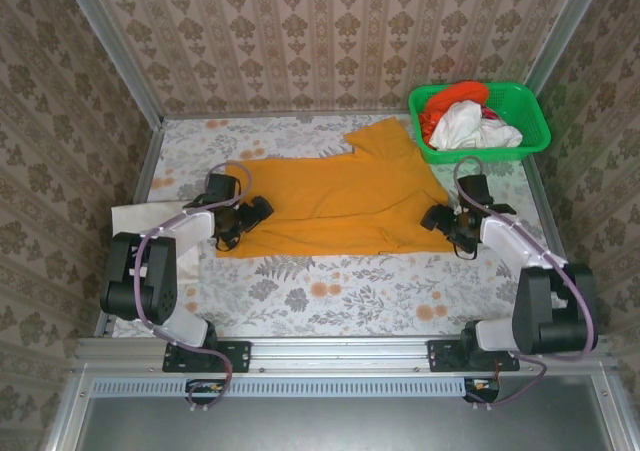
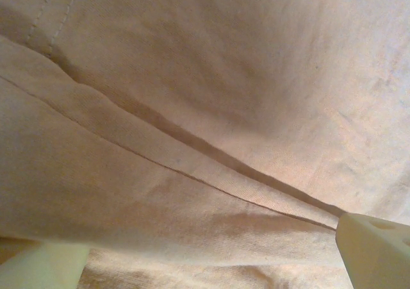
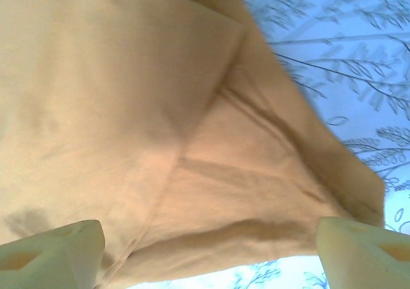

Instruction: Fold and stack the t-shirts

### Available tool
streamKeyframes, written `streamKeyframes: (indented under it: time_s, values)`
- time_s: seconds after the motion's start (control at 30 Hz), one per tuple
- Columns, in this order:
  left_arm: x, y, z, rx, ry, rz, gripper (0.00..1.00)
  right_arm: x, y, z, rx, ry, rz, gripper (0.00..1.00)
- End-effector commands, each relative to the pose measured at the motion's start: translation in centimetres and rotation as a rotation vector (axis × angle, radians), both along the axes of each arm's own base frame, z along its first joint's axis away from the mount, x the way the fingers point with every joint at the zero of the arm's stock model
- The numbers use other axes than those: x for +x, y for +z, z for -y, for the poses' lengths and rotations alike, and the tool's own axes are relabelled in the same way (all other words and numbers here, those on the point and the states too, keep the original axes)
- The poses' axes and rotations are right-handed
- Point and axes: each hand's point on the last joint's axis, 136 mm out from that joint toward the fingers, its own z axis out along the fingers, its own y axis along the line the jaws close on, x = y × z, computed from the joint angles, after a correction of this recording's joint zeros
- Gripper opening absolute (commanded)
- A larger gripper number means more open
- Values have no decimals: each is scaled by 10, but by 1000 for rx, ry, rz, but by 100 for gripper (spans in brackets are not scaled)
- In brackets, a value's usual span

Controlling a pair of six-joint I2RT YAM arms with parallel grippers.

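**Item 1: amber-orange t-shirt** (image 1: 340,196). Lies spread on the table (image 1: 330,291), roughly central, with 1 part reaching towards the far right corner. Creased, with a stitched fold ridge running across the left wrist view.

**Item 2: left hand** (image 1: 243,219). At the shirt's left edge, fingers set wide, orange fabric lying between the fingertips (image 2: 375,254). Nothing gripped.

**Item 3: right hand** (image 1: 447,223). At the shirt's right edge, fingers also wide, straddling a corner of the hem with the floral table covering visible just past it. Nothing gripped.

**Item 4: white t-shirt** (image 1: 468,126) and **red-orange t-shirt** (image 1: 455,96). Both are heaped in the green lattice basket (image 1: 535,121) at the far right corner, unfolded.

**Item 5: white cloth** (image 1: 135,216). Lies flat at the table's left edge, partly under the left arm. It may be a shirt, but that cannot be told.

**Risks, as judged:**
- Either hand may close on 1 layer only, or on the table covering with it, because the fabric lies flat and doubled at the edges.
- The right hand sits near the very corner, so a shallow pinch could let the hem slip out.
- If the 2 hands lift unevenly, the fold would skew.
- The shirt's far part lies just beside the basket, and dragging it could snag the lattice or nudge the basket. Whether they touch cannot be told.
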Motion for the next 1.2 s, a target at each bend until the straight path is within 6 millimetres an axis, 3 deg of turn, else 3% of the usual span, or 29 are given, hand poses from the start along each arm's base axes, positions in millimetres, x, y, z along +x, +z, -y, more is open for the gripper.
streamKeyframes:
  time_s: [0.0,0.17,0.33,0.47,0.57,0.77,0.9,1.0,1.07,1.17]
  values:
    - [-13,-7,-5,40,-6,-49,100,2,16,-13,-165,143,33,85]
    - [-13,-3,-9,64,-15,-30,100,2,10,-58,-330,366,-23,76]
    - [-12,-4,-12,69,-14,-31,100,5,-6,-91,-403,511,-87,54]
    - [-11,-4,-12,69,-15,-29,100,0,-20,-97,-431,556,-162,42]
    - [-11,-4,-13,68,-15,-29,100,-1,-27,-95,-446,559,-192,24]
    - [-12,-8,-17,68,-12,-40,100,1,-25,-101,-412,565,-181,0]
    - [-12,-8,-17,62,-10,-37,100,3,-14,-104,-391,557,-139,0]
    - [-13,-7,-17,61,-11,-36,100,-2,-11,-111,-338,571,-125,35]
    - [-12,-7,-18,60,-9,-32,100,-7,-17,-116,-308,581,-137,42]
    - [-12,-7,-17,56,-12,-31,100,-11,-27,-117,-307,586,-163,44]
